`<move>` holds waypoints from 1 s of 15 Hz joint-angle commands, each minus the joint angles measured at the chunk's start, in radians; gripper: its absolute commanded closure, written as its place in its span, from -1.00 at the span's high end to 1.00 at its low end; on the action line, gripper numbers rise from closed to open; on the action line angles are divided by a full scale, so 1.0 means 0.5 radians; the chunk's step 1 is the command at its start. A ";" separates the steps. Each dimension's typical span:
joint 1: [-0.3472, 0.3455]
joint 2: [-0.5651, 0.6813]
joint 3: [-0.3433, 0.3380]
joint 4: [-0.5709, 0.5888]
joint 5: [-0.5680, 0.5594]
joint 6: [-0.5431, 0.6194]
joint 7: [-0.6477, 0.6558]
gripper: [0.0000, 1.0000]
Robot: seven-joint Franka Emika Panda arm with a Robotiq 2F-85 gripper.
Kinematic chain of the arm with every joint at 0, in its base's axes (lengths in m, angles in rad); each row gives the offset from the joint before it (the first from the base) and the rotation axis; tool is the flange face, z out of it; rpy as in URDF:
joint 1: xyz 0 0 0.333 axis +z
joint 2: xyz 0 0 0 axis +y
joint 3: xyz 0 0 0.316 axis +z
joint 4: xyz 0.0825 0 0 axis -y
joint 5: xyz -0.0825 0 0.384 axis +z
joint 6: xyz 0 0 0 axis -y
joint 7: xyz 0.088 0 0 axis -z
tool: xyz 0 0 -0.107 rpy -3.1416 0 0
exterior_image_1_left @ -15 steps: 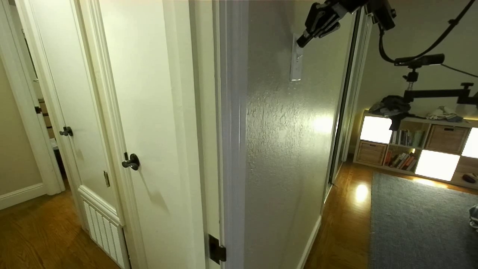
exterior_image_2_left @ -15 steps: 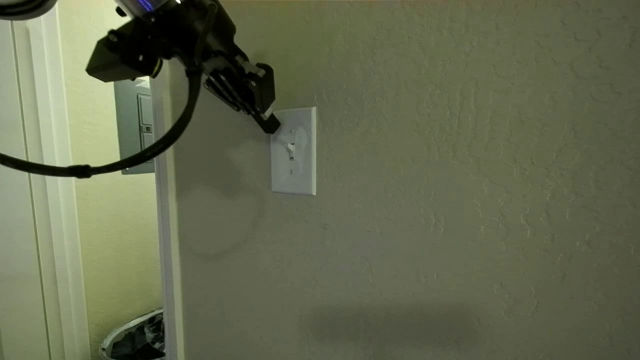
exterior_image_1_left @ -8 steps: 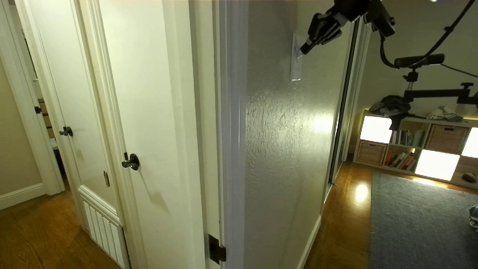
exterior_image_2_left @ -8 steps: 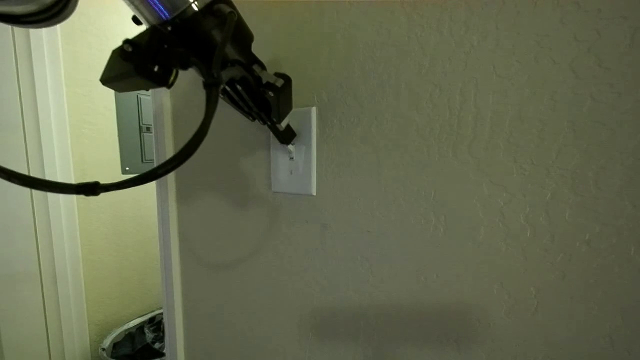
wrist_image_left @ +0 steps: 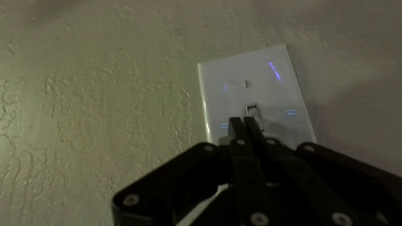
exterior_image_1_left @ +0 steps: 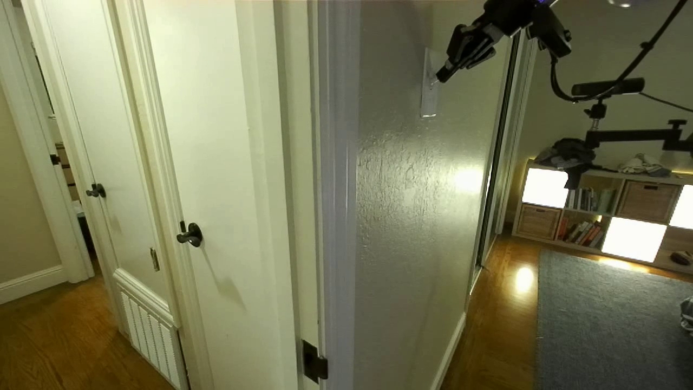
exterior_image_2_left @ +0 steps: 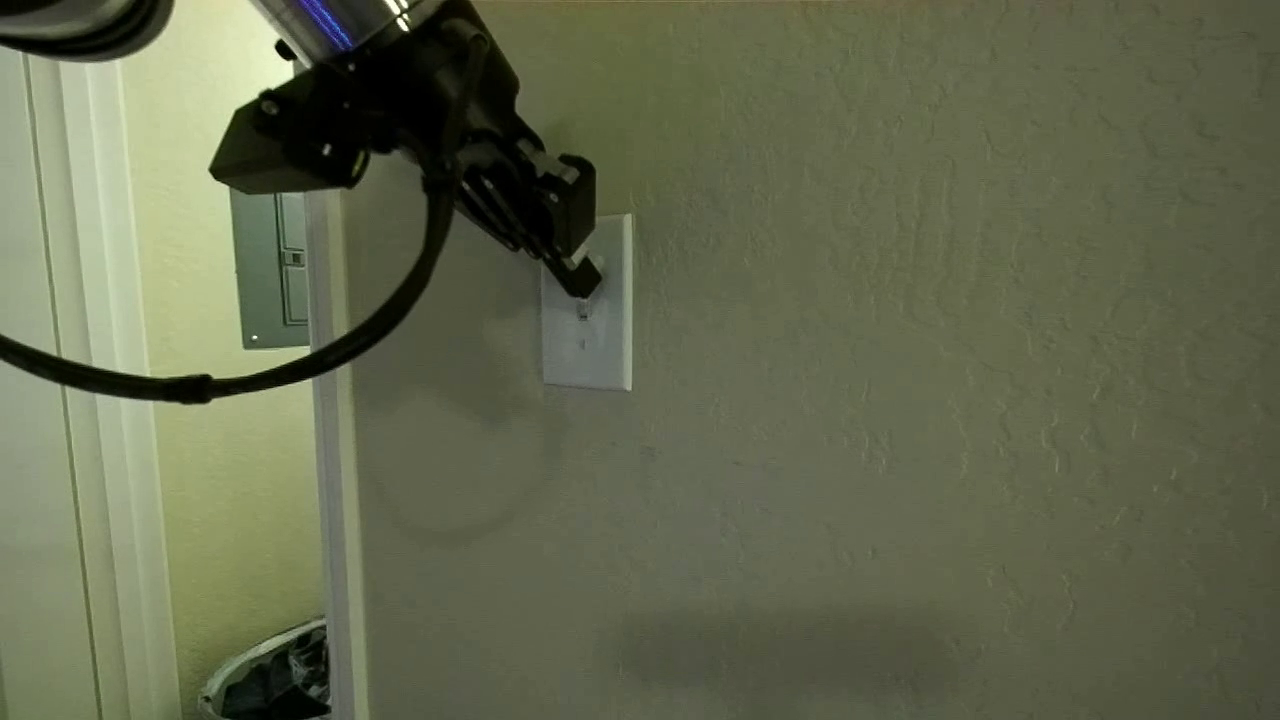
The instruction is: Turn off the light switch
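Light switch faces outward, long axis vertical, clenched claw in front.

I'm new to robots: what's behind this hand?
In the wrist view, behind the hand is the light switch: one end, a screw and part of its slot show. The hand hides the other end.

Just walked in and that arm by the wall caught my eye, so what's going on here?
A robot arm is at the light switch on the wall, apparently to turn it off. Its gripper is shut, with the tips of its fingers right by the toggle. They largely hide it, so I can't tell whether they touch it or whether it has been flipped.
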 commanded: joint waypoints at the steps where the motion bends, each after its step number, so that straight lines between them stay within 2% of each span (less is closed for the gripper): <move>1: 0.019 -0.004 -0.009 0.025 0.036 0.040 -0.086 -0.88; 8: 0.050 -0.010 -0.010 0.037 0.121 0.033 -0.154 -0.88; 15: 0.086 0.017 -0.014 0.050 0.433 0.016 -0.362 -0.88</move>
